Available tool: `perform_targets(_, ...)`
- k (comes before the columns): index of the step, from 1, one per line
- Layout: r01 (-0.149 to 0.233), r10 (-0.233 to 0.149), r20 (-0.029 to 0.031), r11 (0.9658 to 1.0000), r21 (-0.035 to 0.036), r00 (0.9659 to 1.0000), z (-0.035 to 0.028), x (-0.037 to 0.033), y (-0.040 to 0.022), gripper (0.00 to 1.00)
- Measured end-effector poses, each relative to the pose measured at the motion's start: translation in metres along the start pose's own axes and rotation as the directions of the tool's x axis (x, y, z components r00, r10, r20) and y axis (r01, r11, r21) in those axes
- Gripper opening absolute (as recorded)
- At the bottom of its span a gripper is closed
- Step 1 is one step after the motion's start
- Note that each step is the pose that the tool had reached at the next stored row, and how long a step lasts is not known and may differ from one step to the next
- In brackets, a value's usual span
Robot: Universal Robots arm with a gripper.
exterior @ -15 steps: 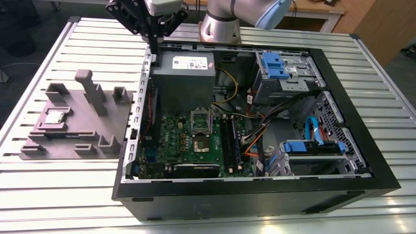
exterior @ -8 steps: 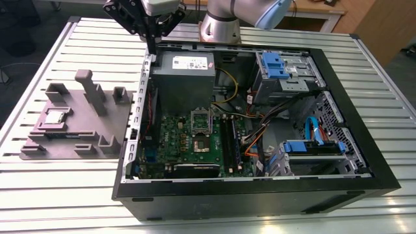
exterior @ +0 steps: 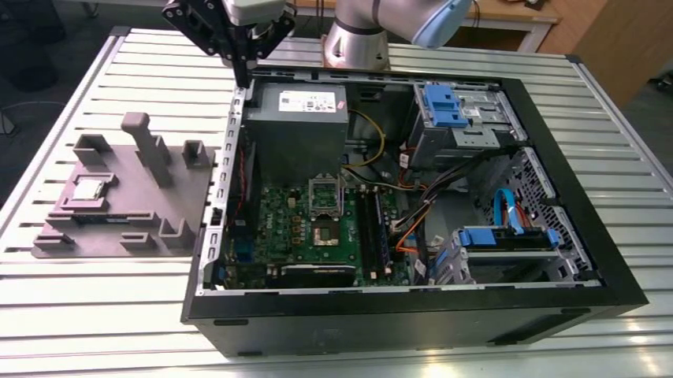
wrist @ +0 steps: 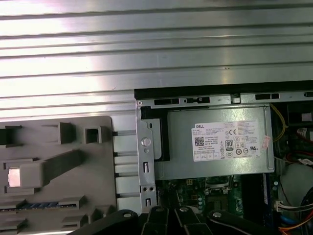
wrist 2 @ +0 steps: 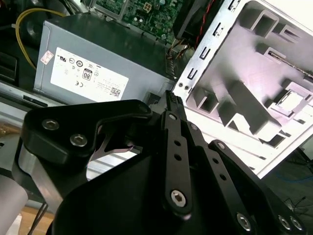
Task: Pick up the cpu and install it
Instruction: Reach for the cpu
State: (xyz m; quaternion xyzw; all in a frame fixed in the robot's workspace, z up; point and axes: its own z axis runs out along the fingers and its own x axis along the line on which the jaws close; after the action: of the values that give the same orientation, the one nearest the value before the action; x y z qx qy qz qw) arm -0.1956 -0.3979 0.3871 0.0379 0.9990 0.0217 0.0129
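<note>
Your cpu (exterior: 90, 189) sits flat in a square recess of the grey tray (exterior: 184, 201), on the table (exterior: 105, 307) at the exterior view's left of the open case (exterior: 421, 307). The gripper (exterior: 244, 77) is well apart from it. It hangs above the case's far corner beside the power supply (exterior: 298, 126), fingers drawn together with nothing between them. Expect the chip to be light, stiff and thin, with a slick metal top. It is likely fragile on its underside, so take it by two opposite edges of the pale rim and keep it level. The recess walls look close around it, leaving little room for the fingers. A long dark board (exterior: 105, 219) lies in a tray slot just beside the chip, and grey posts stand up near it. Inside the case, the green mainboard (exterior: 273, 213) carries the socket (exterior: 324, 230), which looks open and empty with its frame raised. Orange cables (exterior: 421, 224) run near the socket, and drive cages (exterior: 458, 118) fill the right side.
</note>
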Motion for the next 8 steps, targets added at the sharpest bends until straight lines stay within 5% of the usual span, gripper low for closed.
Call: perform_targets(8, 0.000, 0.000, 0.0000, 1.0000, 0.0000, 1.0000, 0.0000, 0.0057, -0.0004, 0.10)
